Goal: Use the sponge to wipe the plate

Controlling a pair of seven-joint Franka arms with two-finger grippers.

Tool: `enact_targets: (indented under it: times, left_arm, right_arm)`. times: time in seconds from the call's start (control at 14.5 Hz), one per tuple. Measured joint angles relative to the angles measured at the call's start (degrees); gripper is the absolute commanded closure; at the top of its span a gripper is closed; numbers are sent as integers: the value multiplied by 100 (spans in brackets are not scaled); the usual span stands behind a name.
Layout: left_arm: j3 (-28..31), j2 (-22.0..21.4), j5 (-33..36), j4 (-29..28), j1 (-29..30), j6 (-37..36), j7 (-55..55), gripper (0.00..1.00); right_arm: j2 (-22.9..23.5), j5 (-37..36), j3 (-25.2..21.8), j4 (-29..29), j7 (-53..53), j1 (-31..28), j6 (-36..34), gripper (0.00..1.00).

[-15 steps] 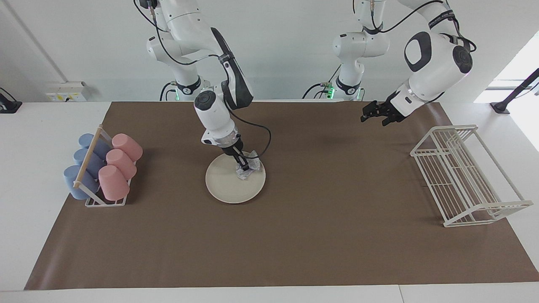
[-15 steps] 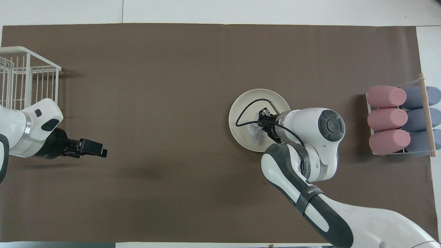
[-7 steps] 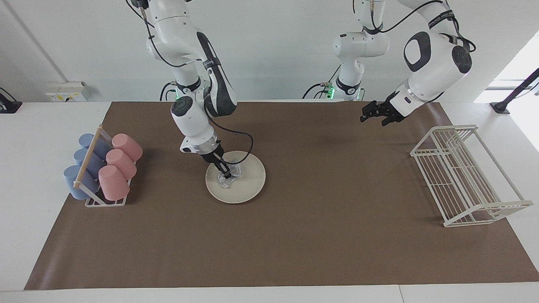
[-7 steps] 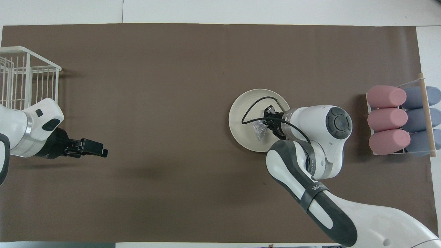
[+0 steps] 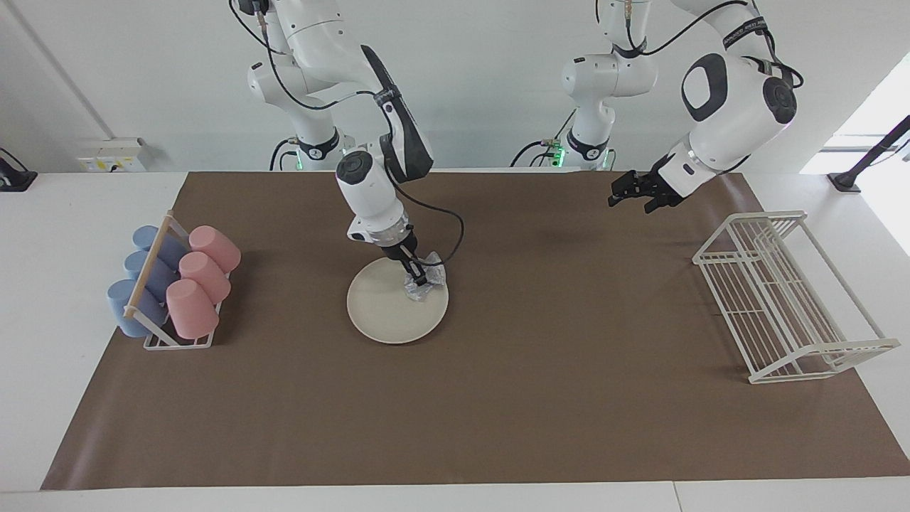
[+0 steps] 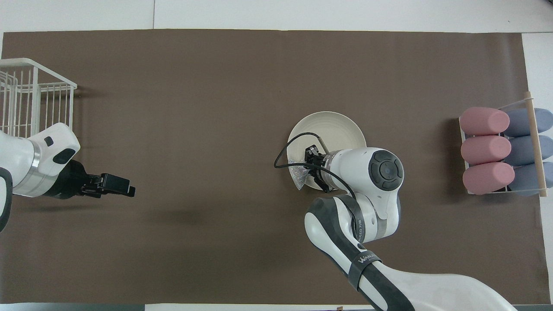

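Cream-white plate [image 5: 387, 313] just below centre of the facing frame, flat on the brown mat [image 5: 498, 398] that covers the bench. Silvery mesh sponge [image 5: 425, 283] down at the plate's upper rim, on the edge toward the left arm's end, pinched in the right arm's jaws, which are shut tight on it and angled steeply down. Left arm's jaws spread wide, holding nothing, waiting in the air over bare mat near the top of the frame. Nothing pinning the plate. Likely trouble: pressing this close to the rim could rock the plate up or shove it across the mat, since only its own weight keeps it in place.

From overhead, a little below centre of the frame: sponge [image 6: 298, 177] overhanging the lower rim of the plate [image 6: 332, 125], partly over mat. Probable risk of the stroke running off the edge, wiping mat instead of plate, or catching the soft mesh on the rim and tugging it out of the pinch. Black cable [image 6: 285, 151] looping out over plate and mat; could brush the surface on a return sweep. Cup rack [image 6: 501, 149] and white wire rack [image 6: 34, 95] at the frame's two ends, well apart from the work, so no collision expected there.
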Motion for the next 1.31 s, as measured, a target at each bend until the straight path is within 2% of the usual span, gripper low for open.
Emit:
enact_targets:
  times: [0.28, 0.55, 0.76, 0.96, 1.1, 1.31]
  left_arm:
    - [-7, 0, 0, 0, -1, 9, -33, 0]
    - [-4, 0, -233, -2, 5, 76, -216, 0]
    - [6, 7, -1365, -18, 9, 130, -396, 0]
    - [-20, 30, -2637, -266, -12, 479, -454, 0]
    - [-39, 79, -3560, -542, -204, 925, -443, 0]
    - [-66, 155, -4768, -690, -468, 1176, -441, 0]
  right_arm:
    - [7, 6, 0, 164, 587, 10, -17, 100]
    - [11, 6, 7, 827, 1575, 285, -536, 100]
    - [-21, -147, 1, 1227, 2208, 526, -1019, 100]
    - [-177, -1381, -39, 2250, 3106, 541, -2684, 100]
    - [-312, -1610, -62, 3027, 3516, 503, -3637, 100]
    - [-500, -1642, -59, 3586, 4020, 505, -4318, 100]
